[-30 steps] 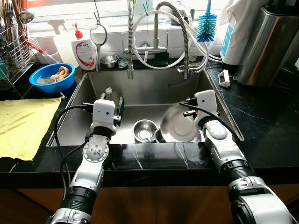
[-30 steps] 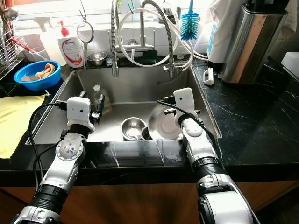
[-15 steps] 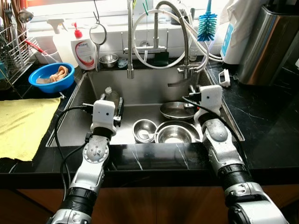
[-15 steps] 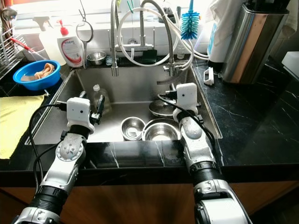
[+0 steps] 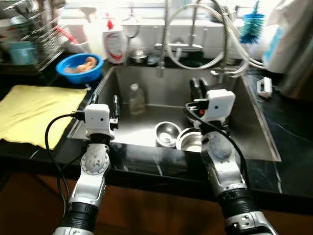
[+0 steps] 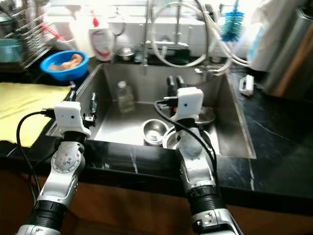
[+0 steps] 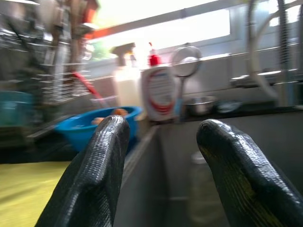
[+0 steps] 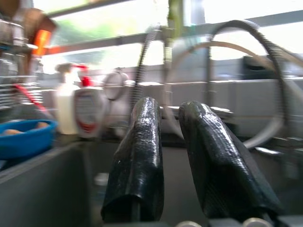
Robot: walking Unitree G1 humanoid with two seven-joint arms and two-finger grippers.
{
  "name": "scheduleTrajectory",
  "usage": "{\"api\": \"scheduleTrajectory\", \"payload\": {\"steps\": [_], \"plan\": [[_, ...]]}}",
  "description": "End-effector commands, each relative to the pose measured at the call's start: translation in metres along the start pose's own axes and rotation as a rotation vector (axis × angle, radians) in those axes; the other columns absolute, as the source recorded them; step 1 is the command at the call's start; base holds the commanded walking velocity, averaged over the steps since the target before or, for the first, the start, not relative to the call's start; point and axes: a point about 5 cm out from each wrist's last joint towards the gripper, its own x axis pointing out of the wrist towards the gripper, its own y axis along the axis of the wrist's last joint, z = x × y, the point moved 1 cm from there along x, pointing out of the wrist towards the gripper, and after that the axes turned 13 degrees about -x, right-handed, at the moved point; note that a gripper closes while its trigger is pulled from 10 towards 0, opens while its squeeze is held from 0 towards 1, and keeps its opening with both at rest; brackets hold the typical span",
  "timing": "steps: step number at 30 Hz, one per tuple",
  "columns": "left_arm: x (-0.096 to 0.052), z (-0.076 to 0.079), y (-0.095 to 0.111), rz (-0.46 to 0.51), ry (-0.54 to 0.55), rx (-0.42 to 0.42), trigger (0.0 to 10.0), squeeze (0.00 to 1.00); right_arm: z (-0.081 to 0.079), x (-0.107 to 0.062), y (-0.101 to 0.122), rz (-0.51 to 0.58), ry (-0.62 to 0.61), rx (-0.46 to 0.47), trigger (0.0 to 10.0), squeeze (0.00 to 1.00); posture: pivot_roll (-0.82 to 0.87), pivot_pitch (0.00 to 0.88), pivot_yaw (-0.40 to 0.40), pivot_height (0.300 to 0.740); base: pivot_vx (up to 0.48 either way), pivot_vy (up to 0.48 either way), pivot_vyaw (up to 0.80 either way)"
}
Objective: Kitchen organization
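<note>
A steel sink [image 5: 252,128] holds a small steel bowl [image 5: 166,132], a larger steel bowl [image 5: 191,142] beside it, and a flat steel plate [image 6: 209,116] behind my right wrist. A clear plastic bottle [image 5: 136,98] stands toward the sink's back left. My right gripper [image 5: 198,86] is raised above the bowls and points at the back wall; its fingers [image 8: 142,156] stand a narrow gap apart with nothing between them. My left gripper [image 5: 104,100] hovers over the sink's left rim, wide open and empty.
A yellow cloth [image 5: 34,112] covers the black counter on the left. Behind it are a blue bowl [image 5: 79,67], a dish rack [image 5: 34,34] and a soap bottle [image 5: 113,43]. A faucet with hoses [image 5: 164,44] and a blue brush [image 5: 252,22] line the back.
The camera has shifted, so the sink now sits further right. My right gripper has let go of the steel plate, which lies in the sink, and has risen clear. The left gripper is still open but has moved left, to over the sink's left rim.
</note>
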Motion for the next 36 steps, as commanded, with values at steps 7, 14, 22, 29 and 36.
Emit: {"api": "scheduleTrajectory", "payload": {"steps": [7,14,22,29,36], "plan": [[0.004,-0.001,0.007,0.038,0.016,0.013,10.0,0.0,-0.001,0.006,0.011,0.043,0.011,-0.014,10.0,0.0,-0.11,0.0,0.045,0.74,0.0,0.0,0.79],[0.0,-0.001,0.005,0.045,0.055,0.019,10.0,0.0,-0.009,0.006,0.013,0.052,0.053,-0.006,10.0,0.0,-0.11,0.0,0.037,0.74,0.0,0.0,0.79],[-0.005,-0.006,0.005,0.06,0.104,0.032,10.0,0.0,-0.014,0.006,0.016,0.071,0.093,0.002,10.0,0.0,-0.09,0.0,0.005,0.74,0.0,0.0,0.79],[-0.013,-0.018,-0.001,0.049,0.162,0.064,10.0,0.0,-0.018,0.005,0.01,0.057,0.129,0.022,10.0,0.0,-0.05,0.0,-0.035,0.74,0.0,0.0,0.79],[-0.018,-0.031,0.003,0.068,0.219,0.1,10.0,0.0,-0.027,0.009,0.014,0.068,0.176,0.046,10.0,0.0,0.0,0.0,-0.069,0.74,0.0,0.0,0.79]]}}
